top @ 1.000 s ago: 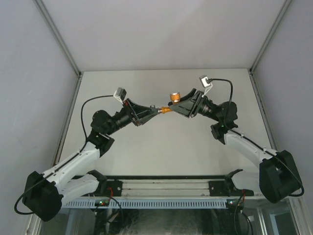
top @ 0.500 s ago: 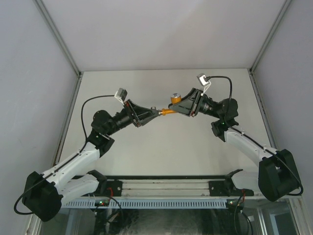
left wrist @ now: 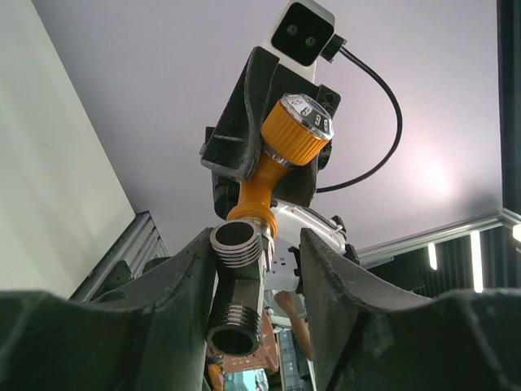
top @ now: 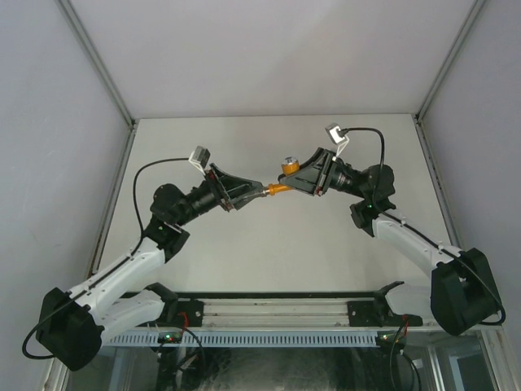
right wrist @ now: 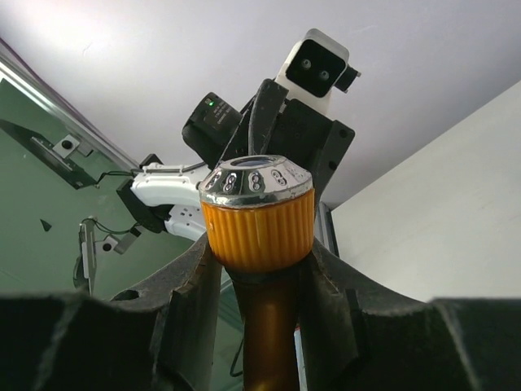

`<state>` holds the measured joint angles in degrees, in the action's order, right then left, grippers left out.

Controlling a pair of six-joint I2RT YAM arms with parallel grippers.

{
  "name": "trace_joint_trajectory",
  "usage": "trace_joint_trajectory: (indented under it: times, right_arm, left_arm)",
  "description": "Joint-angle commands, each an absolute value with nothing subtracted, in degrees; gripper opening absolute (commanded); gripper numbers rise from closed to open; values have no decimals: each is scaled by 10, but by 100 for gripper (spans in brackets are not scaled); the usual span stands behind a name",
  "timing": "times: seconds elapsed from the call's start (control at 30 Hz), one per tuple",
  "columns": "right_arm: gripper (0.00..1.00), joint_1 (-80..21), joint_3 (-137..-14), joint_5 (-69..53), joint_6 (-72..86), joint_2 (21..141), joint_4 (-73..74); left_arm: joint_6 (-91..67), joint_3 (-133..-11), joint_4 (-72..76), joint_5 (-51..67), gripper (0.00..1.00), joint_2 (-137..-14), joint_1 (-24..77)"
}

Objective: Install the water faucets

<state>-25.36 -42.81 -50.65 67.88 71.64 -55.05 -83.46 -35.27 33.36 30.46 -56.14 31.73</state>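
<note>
1. Orange tap (top: 282, 177), mid-air at frame centre: right gripper (right wrist: 256, 244) is clamping its body, now rolled sideways.
2. Left gripper (left wrist: 259, 261) is loosening off the grey fitting (left wrist: 236, 281); threading is seemingly progressing.

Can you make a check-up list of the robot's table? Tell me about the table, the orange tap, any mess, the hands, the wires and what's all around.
Surface: pale, smooth table.
Job's things: orange faucet held above the table, its lower end meeting the grey pipe fitting.
Clutter: nothing seen.
Hands: right hand shut on the faucet's body; left hand open, the fitting against one finger, a gap at the other.
Cables: black cable loops from the left wrist camera; second black cable loops from the right one.
Surroundings: grey walls; metal rail at the near edge.
</note>
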Motion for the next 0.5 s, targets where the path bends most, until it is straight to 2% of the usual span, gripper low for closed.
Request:
trace_joint_trajectory:
  times: [0.0, 0.1, 0.2, 0.47]
  right_arm:
    - [0, -261, -430, -499, 672, 698, -591]
    - [0, -262, -427, -492, 668, 696, -592]
    - [0, -262, -425, -488, 668, 696, -591]
    - [0, -268, -425, -480, 664, 695, -579]
  left_arm:
    - [-843, -388, 365, 297, 49, -545, 319]
    - [-851, -383, 375, 292, 46, -544, 319]
    - [-855, -381, 377, 293, 38, -545, 319]
    - [-846, -377, 377, 294, 10, -547, 319]
